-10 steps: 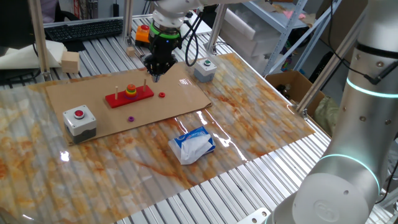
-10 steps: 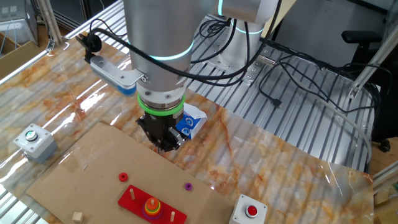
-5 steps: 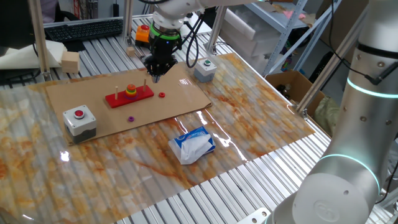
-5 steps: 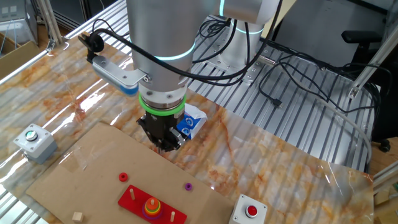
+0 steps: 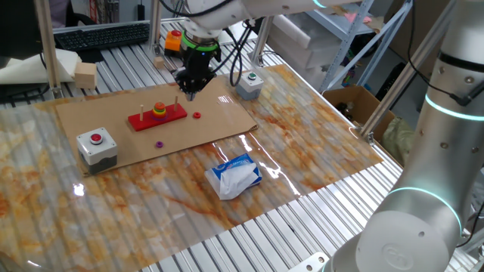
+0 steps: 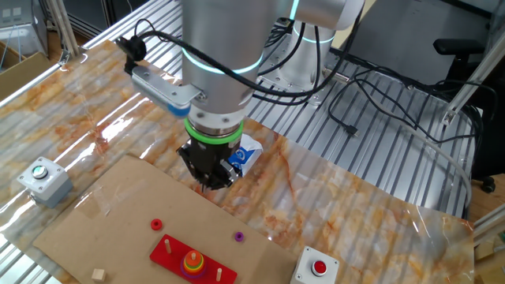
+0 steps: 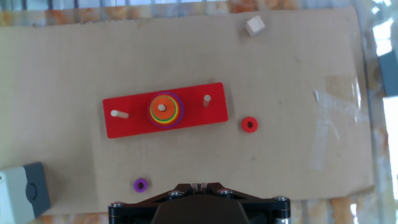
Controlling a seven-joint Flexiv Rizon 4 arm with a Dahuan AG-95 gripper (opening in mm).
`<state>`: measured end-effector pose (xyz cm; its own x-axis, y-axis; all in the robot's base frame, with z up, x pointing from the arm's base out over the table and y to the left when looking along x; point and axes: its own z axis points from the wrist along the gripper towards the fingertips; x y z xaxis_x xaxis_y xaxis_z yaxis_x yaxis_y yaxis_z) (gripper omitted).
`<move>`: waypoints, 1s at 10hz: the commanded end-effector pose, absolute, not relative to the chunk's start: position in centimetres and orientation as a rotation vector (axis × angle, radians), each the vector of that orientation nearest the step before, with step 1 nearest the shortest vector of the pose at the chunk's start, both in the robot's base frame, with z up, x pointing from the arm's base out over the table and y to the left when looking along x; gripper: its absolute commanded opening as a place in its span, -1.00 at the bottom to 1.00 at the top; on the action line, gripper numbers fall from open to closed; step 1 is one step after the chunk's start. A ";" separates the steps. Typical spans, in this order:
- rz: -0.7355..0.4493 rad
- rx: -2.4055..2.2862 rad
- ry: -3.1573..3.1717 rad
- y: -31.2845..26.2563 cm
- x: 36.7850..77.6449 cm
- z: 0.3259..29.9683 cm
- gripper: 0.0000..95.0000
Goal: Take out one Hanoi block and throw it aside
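Hanoi set on cardboard, gripper raised above it — approach step, block not yet taken.

Nearest the hand camera: gripper (image 6: 209,183), high over the near edge of the cardboard sheet (image 7: 298,74), holding nothing; its jaws are together. Next: purple disc (image 7: 140,185) and darker red disc (image 7: 249,124), both loose on the sheet. Beyond: red pegged base (image 7: 134,124), long axis running left-right in the hand view. Hanoi block (image 7: 163,107): topmost orange ring on the middle peg, lying flat, hole and axis pointing straight up, no long axis. Judged next move: centre over the middle peg, descend, grip the ring's rim, lift clear.
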<state>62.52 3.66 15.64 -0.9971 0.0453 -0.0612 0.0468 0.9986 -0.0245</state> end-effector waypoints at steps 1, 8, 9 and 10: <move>-0.035 -0.145 3.077 3.7 62.5 15.6 -1.00; -0.027 -0.214 3.058 3.7 62.5 15.6 -1.00; -0.024 -0.206 3.058 3.7 62.6 15.6 -1.00; -0.018 -0.196 3.047 3.7 62.6 15.5 -1.00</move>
